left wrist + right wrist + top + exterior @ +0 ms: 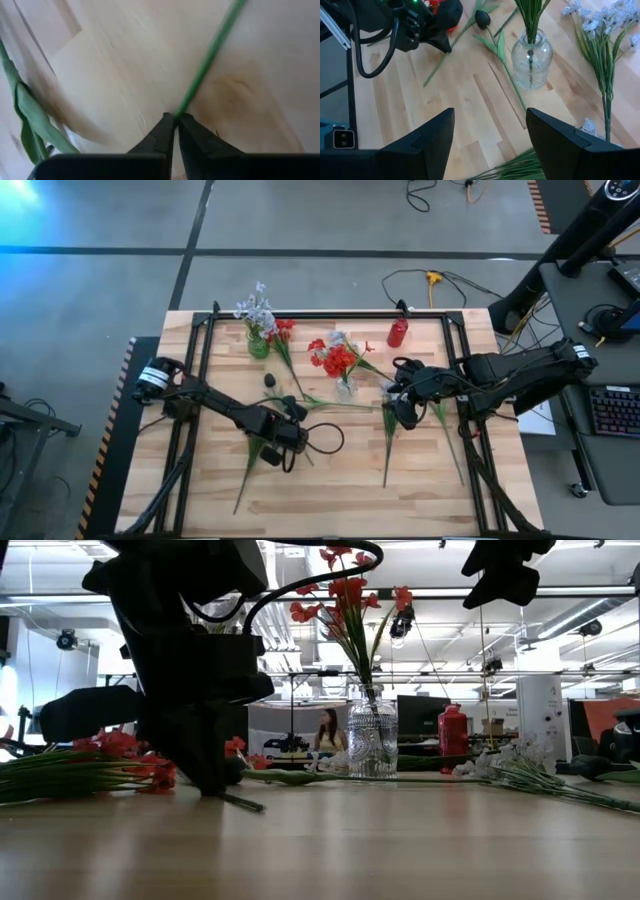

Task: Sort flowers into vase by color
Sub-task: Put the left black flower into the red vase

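On table centre-left, my left gripper (175, 120) has its fingers clamped on a green stem (210, 55).
Right gripper (490, 135) hovers with fingers apart near the clear vase (532, 60) of red flowers (338, 358); I see white flowers (600, 30) lying on the table (330, 480) beside it, more white ones in a green vase (258, 345) at the back.

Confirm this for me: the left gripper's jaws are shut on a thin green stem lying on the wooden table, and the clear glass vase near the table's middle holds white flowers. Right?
Not quite. The clear glass vase holds red flowers, as the high view shows. The rest stands: the left gripper has its jaws shut on the thin green stem lying on the wooden table.
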Robot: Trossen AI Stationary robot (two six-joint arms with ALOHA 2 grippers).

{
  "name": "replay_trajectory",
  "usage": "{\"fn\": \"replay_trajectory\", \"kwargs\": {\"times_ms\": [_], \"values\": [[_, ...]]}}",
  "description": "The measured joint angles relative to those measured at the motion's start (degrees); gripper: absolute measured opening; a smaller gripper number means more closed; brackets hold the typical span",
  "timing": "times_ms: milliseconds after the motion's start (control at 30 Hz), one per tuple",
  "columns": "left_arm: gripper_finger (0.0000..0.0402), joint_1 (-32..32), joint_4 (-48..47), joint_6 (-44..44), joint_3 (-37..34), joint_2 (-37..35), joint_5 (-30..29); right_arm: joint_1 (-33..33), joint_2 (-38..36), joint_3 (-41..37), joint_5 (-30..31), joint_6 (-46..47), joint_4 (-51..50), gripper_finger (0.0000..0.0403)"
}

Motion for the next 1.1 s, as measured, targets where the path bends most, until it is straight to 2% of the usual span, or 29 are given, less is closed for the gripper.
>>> {"fn": "replay_trajectory", "kwargs": {"times_ms": [467, 733, 967, 1100], "values": [[0.0000, -1.07, -1.50, -0.76, 0.53, -1.81, 0.19, 0.02, 0.00, 0.00, -0.03, 0.04, -0.01, 0.0238], [0.0000, -2.04, -2.09, -1.66, 1.62, -5.39, 0.09, 1.97, -0.25, -0.04, -1.30, 5.01, -0.54, 0.0238], [0.0000, -2.74, -1.83, -4.50, 1.65, -6.66, -0.28, 5.75, 5.14, -0.04, -1.81, 10.80, 0.94, 0.0238], [0.0000, -3.29, -0.46, -4.82, 1.67, -6.80, -0.36, 7.32, 10.68, -0.04, -4.48, 11.72, 4.37, 0.0238]]}}
